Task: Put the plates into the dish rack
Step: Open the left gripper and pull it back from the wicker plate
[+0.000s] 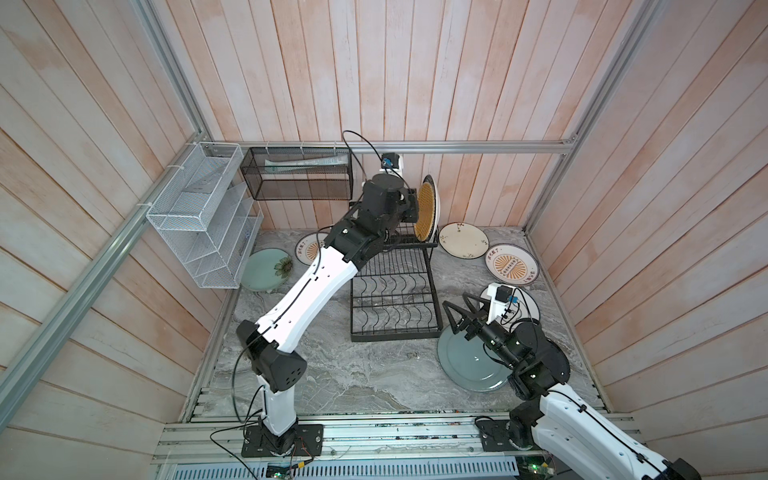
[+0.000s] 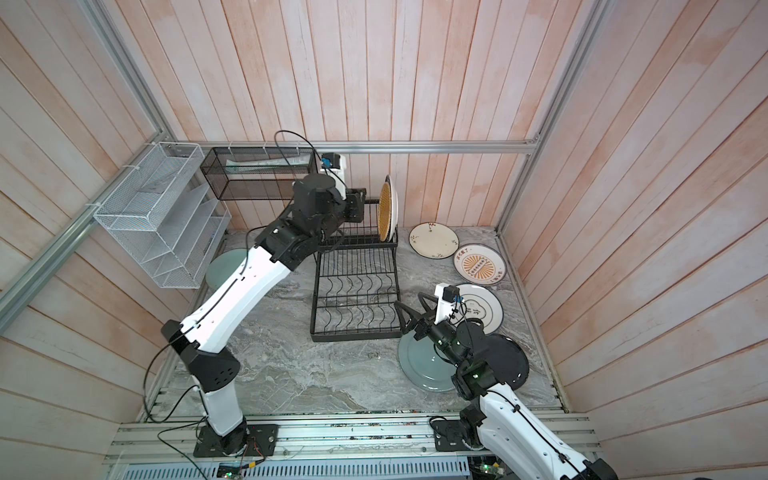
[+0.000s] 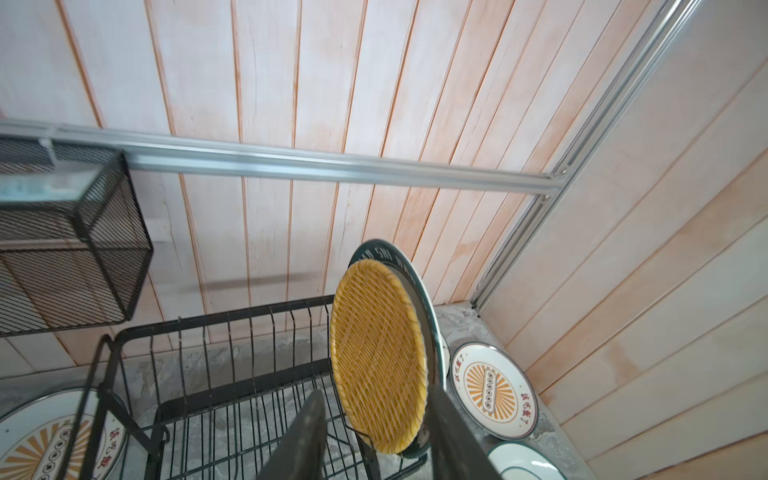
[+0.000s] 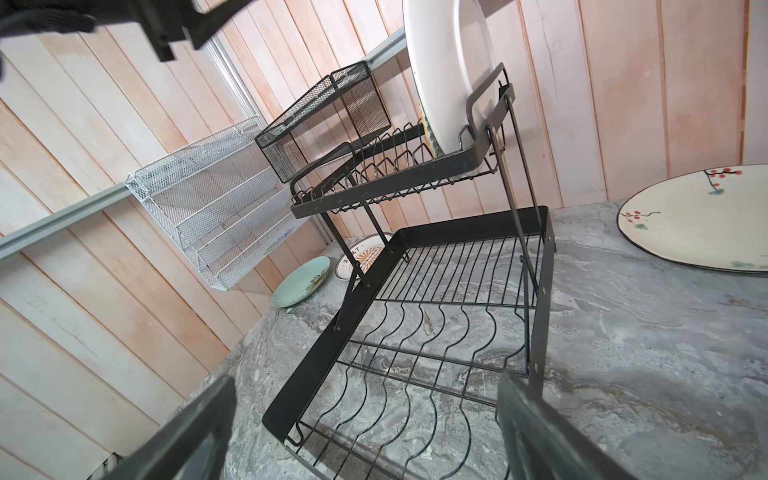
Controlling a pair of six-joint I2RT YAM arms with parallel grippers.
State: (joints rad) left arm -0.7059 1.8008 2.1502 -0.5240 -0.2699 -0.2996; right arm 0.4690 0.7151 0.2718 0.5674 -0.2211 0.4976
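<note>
Yellow plate (image 3: 378, 365) stands upright in the dish rack's (image 1: 395, 335) upper tier, beside a dark-rimmed plate (image 3: 413, 286). My left gripper (image 3: 374, 392) is clear of the yellow plate, fingers parted. My right gripper (image 1: 455, 300) hangs wide open near the grey-blue plate (image 1: 465, 365).

Red Chinese characters, apparently 该吃饭了, on the rim of the sunburst plate (image 3: 494, 390) right of the dish rack (image 3: 232, 399). Same print on the second sunburst plate (image 3: 45, 440) left of it. The dark-rimmed plate (image 3: 386, 252) in its upper tier reads "SHI…", rest unreadable.

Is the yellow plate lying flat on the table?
No, the yellow plate stands on its edge in the top tier of the dish rack.
</note>
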